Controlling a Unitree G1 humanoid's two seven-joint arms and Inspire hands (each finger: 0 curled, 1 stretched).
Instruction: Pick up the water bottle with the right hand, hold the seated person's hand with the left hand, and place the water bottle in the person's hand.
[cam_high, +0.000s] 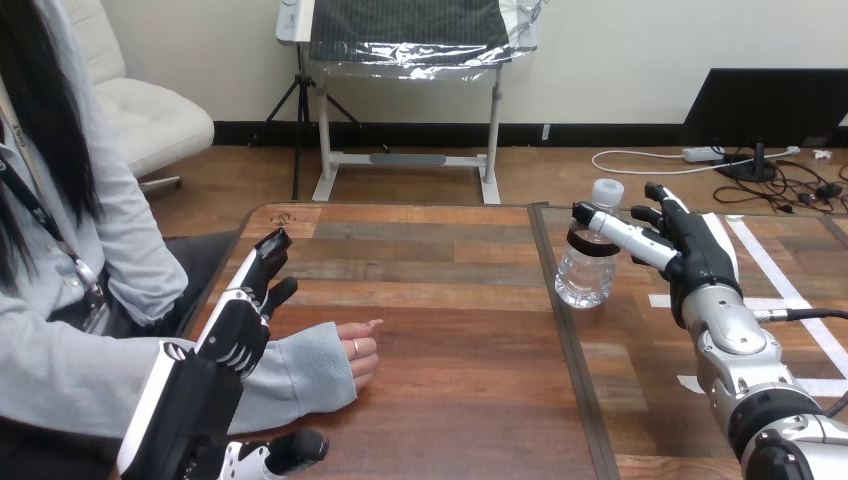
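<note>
A clear plastic water bottle with a white cap stands upright on the table right of the centre seam. My right hand is at the bottle's right side, open. Its thumb lies across the front of the bottle's neck and its fingers reach straight past the cap's right, not curled round it. The person's hand rests on the table at the left, loosely curled, in a grey sleeve. My left hand hovers over that sleeve, open with fingers pointing toward the far edge, apart from the person's hand.
A dark seam splits the wooden table into two tops. White tape strips lie on the right top under my right arm. The person sits close at the table's left edge.
</note>
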